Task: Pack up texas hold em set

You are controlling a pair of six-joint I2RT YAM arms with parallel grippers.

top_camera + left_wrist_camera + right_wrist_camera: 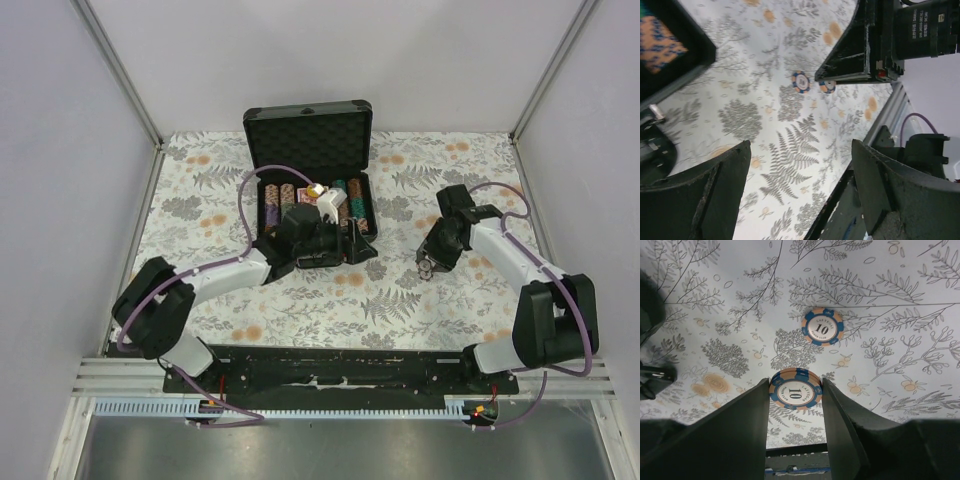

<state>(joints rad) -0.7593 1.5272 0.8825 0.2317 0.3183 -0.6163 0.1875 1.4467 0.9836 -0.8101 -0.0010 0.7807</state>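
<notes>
right claw [795, 383] is pinched narrow on a blue/orange 10 chip [795, 394], pads on opposite sides of the rim, low over the worktop [900, 300], off to the right of the case [308, 135]. can't tell if it's resting or lifted. might be 2 stacked, not sure tbh. a second 10 chip [822, 327] lies flat just beyond it, not touching. left claw [800, 150] is spread wide w/ nothing in it, near the case's front edge

handling imo: chips are small, stiff, light, w/ smooth faces, so they'll prob slide or flip if the squeeze is off-centre. rim to rim across the middle is the way. the flat one looks harder bc there's barely any edge to catch

case is open, lid up w/ foam lining. the tray holds rows of chips [356, 200] standing on edge, diff colours. left arm covers the front of the tray so idk how much room is left
</notes>
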